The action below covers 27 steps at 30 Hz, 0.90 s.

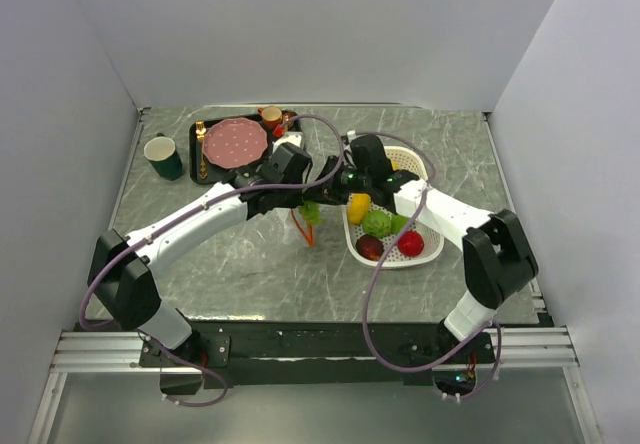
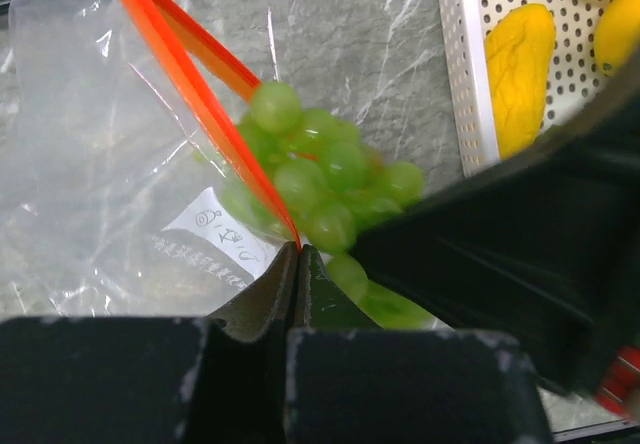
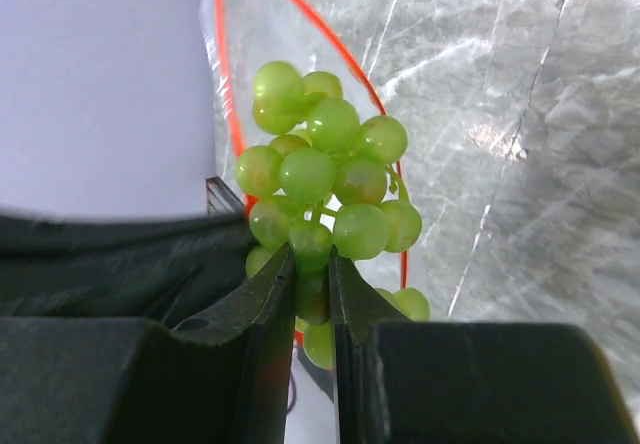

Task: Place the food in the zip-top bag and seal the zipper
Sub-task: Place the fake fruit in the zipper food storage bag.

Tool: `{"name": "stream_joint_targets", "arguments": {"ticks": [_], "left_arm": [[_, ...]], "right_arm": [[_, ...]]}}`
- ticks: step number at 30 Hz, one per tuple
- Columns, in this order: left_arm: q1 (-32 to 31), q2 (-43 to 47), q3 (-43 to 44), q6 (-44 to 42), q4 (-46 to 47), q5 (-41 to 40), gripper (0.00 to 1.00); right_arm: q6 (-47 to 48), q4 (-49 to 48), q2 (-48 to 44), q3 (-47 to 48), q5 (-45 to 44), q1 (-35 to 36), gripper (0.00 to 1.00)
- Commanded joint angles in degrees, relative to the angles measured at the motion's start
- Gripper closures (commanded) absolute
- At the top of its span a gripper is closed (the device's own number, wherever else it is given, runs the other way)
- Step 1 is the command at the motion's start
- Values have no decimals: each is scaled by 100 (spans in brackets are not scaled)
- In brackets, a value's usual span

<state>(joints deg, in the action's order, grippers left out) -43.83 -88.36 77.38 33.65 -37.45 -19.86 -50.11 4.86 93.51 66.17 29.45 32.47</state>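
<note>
At the bag's mouth: green grape bunch (image 3: 325,194) going in

Above the middle of the marble table (image 1: 250,274), the zip-top bag (image 2: 110,164) is hanging with its orange-red zipper (image 2: 190,94) gaping in a loop. The grapes are sitting right at that opening, partly across the strip, though I cannot tell whether they are fully past it. The right gripper (image 3: 312,264) is pinching the bunch's lower grapes, jaws nearly together around them. The left gripper (image 2: 298,264) is clamped tight on the zipper's end, holding the bag up. So loading is under way, by my reading, and it is early. A yellow piece (image 1: 358,207), a green piece (image 1: 377,223), a red one (image 1: 410,243) and a dark purple one (image 1: 369,247) are waiting in the white perforated basket (image 1: 432,249) just beside. Next call: push the bunch deeper, then let go cleanly without dragging the floppy mouth shut.
</note>
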Motion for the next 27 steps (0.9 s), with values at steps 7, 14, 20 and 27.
{"name": "stream_joint_targets", "arguments": {"ticks": [7,14,20,27], "left_arm": [[-64,134,189,80,388,351,99],[-64,38,276,-7,301,219,99],[-55,11,470,-157,475,439,99],[-55,99,585,-78,476,492,99]], "right_arm": [[-790,-1241,396,160,912,111,86],[-749,-1324,255,-105,1195,128,85],[447,216,439,274,571,313,84],[722,726,457,203,-254,374,84]]}}
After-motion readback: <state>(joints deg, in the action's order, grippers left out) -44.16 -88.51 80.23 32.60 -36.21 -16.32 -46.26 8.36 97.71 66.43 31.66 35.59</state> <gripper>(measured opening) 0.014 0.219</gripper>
